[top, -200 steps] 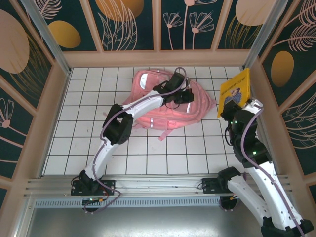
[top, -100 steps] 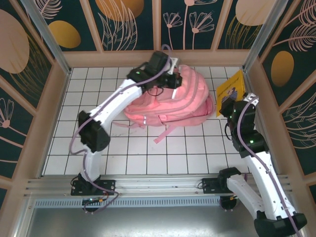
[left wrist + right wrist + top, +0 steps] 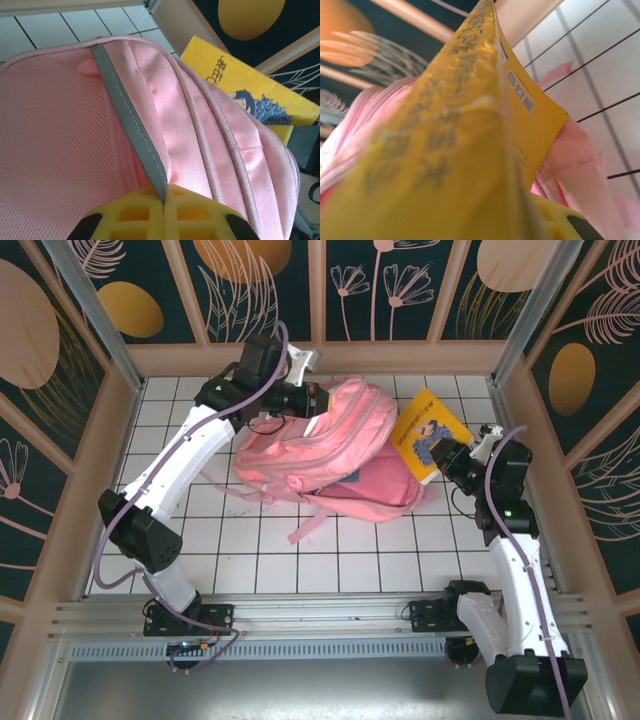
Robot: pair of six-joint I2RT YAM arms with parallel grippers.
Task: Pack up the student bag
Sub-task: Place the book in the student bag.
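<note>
While the left gripper pinched the student bag at upper centre, the right gripper clamped 1 yellow book — mid-right.

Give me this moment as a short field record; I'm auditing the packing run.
bag: pink student bag on the white tiled table
left fingers: shut on the bag's grey strip
book: yellow book, tilted, at the bag's right side
right fingers: shut on the yellow book
packed: book not yet inside
</note>
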